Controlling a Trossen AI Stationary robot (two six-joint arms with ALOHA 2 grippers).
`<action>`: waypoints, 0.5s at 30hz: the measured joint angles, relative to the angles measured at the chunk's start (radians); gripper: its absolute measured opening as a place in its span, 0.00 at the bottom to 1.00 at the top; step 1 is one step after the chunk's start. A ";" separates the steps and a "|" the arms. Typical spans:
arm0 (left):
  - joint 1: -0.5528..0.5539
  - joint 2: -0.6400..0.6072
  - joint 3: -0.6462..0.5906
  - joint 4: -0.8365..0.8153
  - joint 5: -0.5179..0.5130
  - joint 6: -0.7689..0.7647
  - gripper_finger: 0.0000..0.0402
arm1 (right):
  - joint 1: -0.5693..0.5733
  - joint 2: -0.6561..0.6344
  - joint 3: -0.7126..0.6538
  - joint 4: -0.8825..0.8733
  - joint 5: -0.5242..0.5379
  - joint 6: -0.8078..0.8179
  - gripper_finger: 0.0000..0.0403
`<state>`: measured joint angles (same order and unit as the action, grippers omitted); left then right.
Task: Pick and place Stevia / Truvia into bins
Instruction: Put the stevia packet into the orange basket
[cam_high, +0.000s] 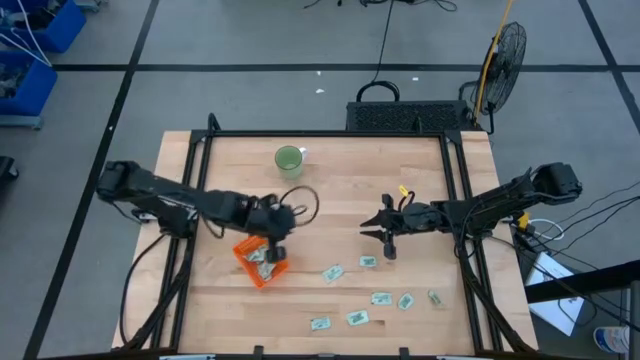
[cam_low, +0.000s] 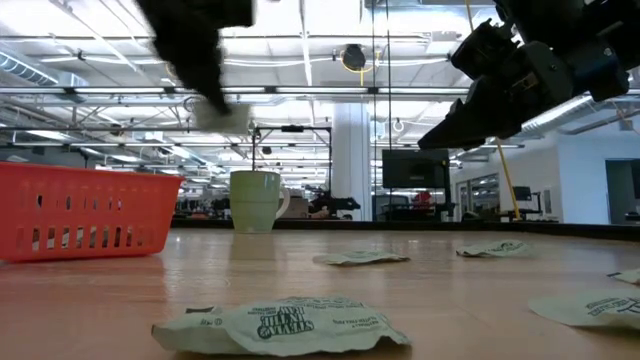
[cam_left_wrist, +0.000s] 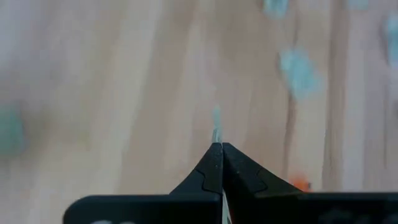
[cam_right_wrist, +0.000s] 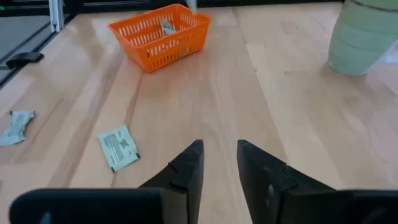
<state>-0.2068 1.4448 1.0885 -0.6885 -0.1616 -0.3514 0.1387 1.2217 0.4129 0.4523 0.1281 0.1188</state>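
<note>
The orange tray (cam_high: 262, 264) sits left of the table's middle, with sachets lying in it (cam_right_wrist: 166, 26). My left gripper (cam_high: 278, 248) hovers over the tray's right end, shut on a pale sachet (cam_low: 226, 118). Several more green-and-white sachets lie flat on the wood toward the near edge (cam_high: 333, 272) (cam_high: 381, 298) (cam_high: 357, 317). My right gripper (cam_high: 374, 228) is open and raised above bare wood right of centre, touching nothing; one sachet (cam_right_wrist: 118, 148) lies ahead of it, to one side of its fingers. My left gripper (cam_left_wrist: 217, 146) pinches one sachet between its two fingertips. Most of the sachet (cam_left_wrist: 216, 127) sticks out past the fingertips. The fingers point down from above, and the sachet hangs below them, lifted clear, beside and above the tray (cam_low: 80, 210).
A light-green cup (cam_high: 288, 160) stands near the far edge, behind the tray. Black frame rails run along the table's left and right sides (cam_high: 463, 200). Bare wood lies between the tray and my right gripper.
</note>
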 joint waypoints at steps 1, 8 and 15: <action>-0.022 -0.002 0.000 -0.072 0.000 -0.056 0.01 | 0.000 0.000 0.000 -0.002 0.000 0.003 0.23; -0.114 0.071 -0.022 -0.238 0.018 -0.272 0.05 | 0.000 0.000 0.000 -0.018 0.000 0.002 0.23; -0.123 0.153 -0.023 -0.227 0.048 -0.286 0.14 | 0.000 0.000 0.000 -0.059 -0.034 0.026 0.24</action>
<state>-0.3299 1.5982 1.0657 -0.9160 -0.1137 -0.6376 0.1387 1.2213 0.4129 0.3936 0.0943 0.1449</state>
